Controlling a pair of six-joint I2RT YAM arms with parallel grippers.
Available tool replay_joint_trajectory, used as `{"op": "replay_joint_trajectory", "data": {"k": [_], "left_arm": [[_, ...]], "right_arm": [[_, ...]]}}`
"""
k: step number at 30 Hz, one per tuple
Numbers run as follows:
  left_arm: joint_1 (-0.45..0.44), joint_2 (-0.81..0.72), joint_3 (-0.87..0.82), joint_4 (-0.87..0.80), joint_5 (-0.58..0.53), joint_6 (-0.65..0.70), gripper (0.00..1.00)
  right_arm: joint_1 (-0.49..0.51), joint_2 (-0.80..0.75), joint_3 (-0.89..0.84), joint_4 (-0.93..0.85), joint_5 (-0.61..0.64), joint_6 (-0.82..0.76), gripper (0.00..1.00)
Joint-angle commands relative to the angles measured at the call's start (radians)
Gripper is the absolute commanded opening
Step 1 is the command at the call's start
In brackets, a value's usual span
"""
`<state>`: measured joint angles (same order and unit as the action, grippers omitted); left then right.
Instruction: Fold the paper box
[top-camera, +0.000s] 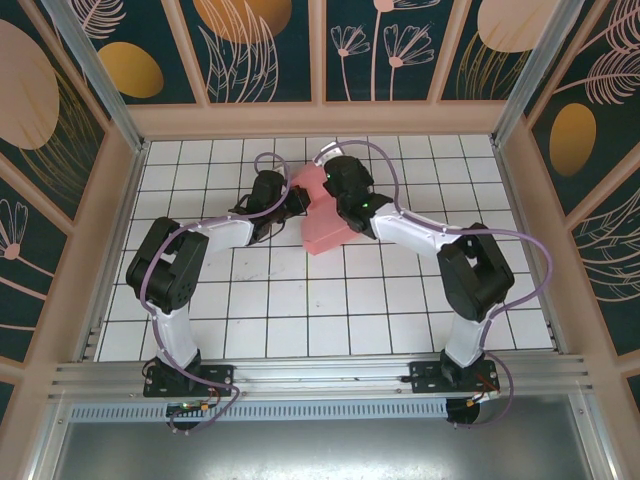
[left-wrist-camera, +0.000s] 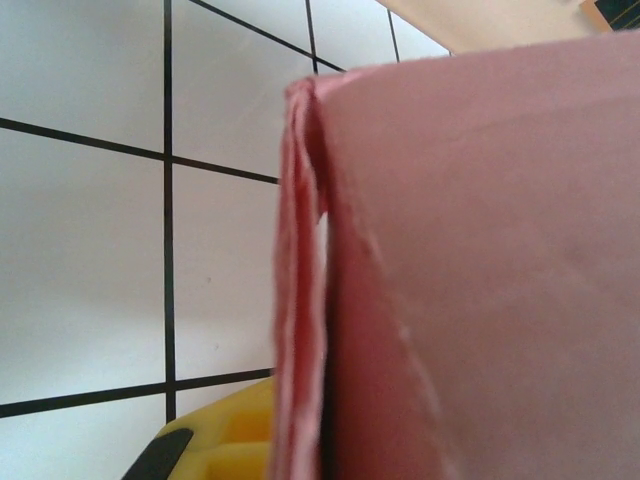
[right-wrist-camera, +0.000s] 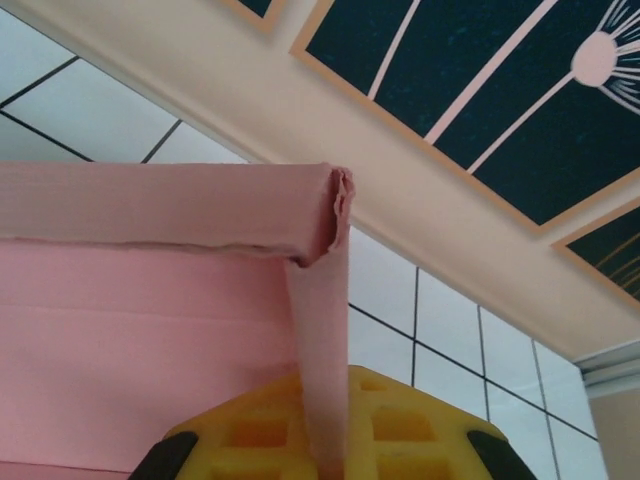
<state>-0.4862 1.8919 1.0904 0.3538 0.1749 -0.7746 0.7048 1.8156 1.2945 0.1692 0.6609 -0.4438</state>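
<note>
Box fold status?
Done: box stands as a raised shape, with a doubled wall edge and a rolled-over top edge. In hand: right gripper pinches a flap strip; left gripper sits at the other side, grip unclear. To do: layers at the corner gape, so tucking looks unfinished.

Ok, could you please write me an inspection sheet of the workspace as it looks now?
Surface: white tiled table with black grid lines; the bare tiles look clean.
Job's things: paper box, salmon-pink card, partly folded, at the far middle between both grippers.
Clutter: nothing seen.
Grippers: left gripper at the box's left side, one yellow finger beside the card edge, the other hidden, so its grip cannot be told. Right gripper is shut on a narrow strip of the box.
Cables: purple cables run along both arms.
Surroundings: wooden-framed walls with dark floral panels; metal rail at the near edge.
</note>
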Motion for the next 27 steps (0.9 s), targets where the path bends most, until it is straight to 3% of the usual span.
{"op": "replay_joint_trajectory", "data": {"k": [1,8,10,12,15,18,22,27], "left_arm": [[-0.009,-0.013,0.020,0.051,0.046,0.006,0.00],[-0.009,-0.022,0.017,0.044,0.041,0.010,0.00],[-0.009,-0.022,0.018,0.042,0.039,0.009,0.00],[-0.009,-0.021,0.019,0.042,0.040,0.012,0.00],[-0.009,-0.021,0.019,0.037,0.035,0.012,0.00],[-0.008,-0.017,0.022,0.038,0.038,0.011,0.00],[-0.009,-0.012,0.026,0.043,0.043,0.008,0.00],[-0.009,-0.009,0.028,0.045,0.044,0.006,0.00]], "right_arm": [[0.014,0.039,-0.016,0.111,0.146,-0.059,0.00],[0.026,0.056,-0.055,0.187,0.149,-0.127,0.00],[0.024,0.038,-0.044,0.128,0.071,-0.073,0.00],[0.002,-0.011,-0.025,0.018,-0.101,0.081,0.11],[-0.042,-0.081,-0.027,-0.048,-0.352,0.212,0.44],[-0.073,-0.129,-0.032,-0.073,-0.506,0.272,0.60],[-0.091,-0.179,-0.050,-0.083,-0.571,0.293,0.71],[-0.092,-0.232,-0.071,-0.099,-0.569,0.286,0.77]]}}
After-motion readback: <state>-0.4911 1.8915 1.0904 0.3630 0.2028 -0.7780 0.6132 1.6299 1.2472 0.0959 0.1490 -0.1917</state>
